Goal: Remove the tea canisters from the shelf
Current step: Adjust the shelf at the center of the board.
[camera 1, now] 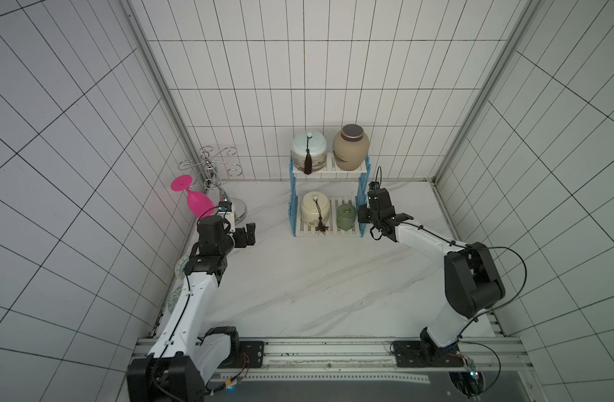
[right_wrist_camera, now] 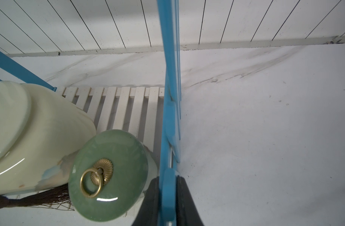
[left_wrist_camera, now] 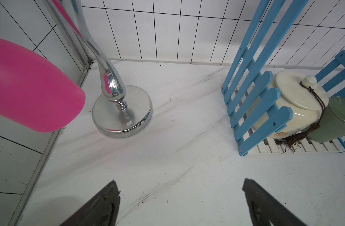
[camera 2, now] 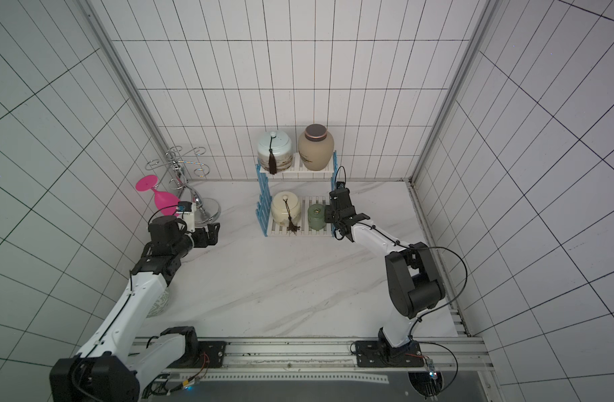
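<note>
At the back edge of the white marbled surface (camera 1: 316, 285): the two-tier shelf (camera 1: 293, 212), white slatted boards between light-blue picket sides, stood about midway along that edge.
Upper board: the pale-blue lidded ceramic canister (camera 1: 309, 149) with a dark tassel stood beside the tan jar (camera 1: 351, 148) with a dark flat lid, both upright.
Lower board: the cream lidded canister (camera 1: 315, 208) with a dark tassel stood just beside the small green cylinder canister (camera 1: 346, 216), which had a brass ring on its lid and stood nearest the shelf's right side.
Right pincer (right_wrist_camera: 168, 182): mine was clamped on a blue slat of the shelf's right side, one finger inside next to the green canister, one outside.
Left pincer (left_wrist_camera: 180, 182): mine was spread wide and empty, hovering over bare surface between the shelf and the stand.
Back-left corner: the chrome scrolled stand (camera 1: 237, 210) stood on its round base, with the pink plastic goblet (camera 1: 197, 203) bowl-down beside it.
</note>
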